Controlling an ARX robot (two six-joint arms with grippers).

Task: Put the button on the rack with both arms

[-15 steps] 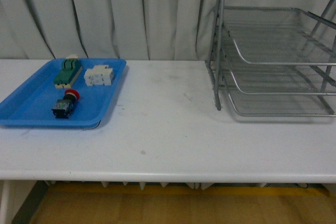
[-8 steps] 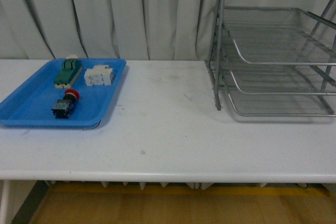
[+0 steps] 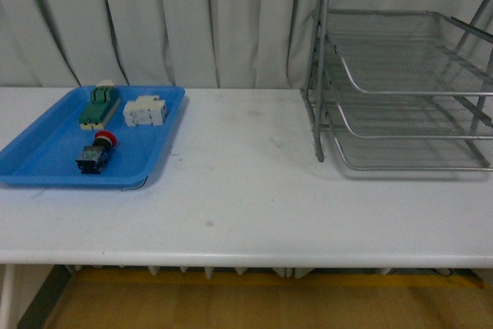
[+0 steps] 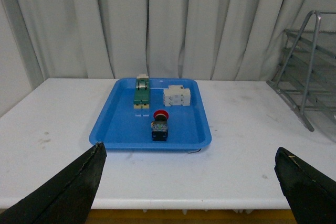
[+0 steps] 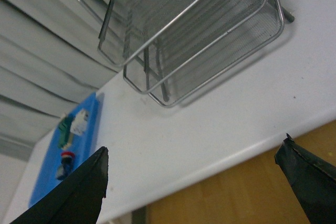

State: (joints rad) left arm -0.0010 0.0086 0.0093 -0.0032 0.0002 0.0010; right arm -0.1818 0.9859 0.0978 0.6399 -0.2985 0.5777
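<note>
Through the left wrist camera I see my left pincer spread wide. Its two dark fingers sit far apart with nothing between them. My right pincer is released and empty too, with its camera looking across the surface from near the front edge. The button lies in the near half of the blue tray, on the left of the surface, with its red cap pointing toward the curtain. Farther back in the same tray are a green-and-cream switch part and, just beside it, a white blocky component. The rack, a silver three-tier wire-mesh letter tray, stands on the right of the surface, well apart from the blue tray.
</note>
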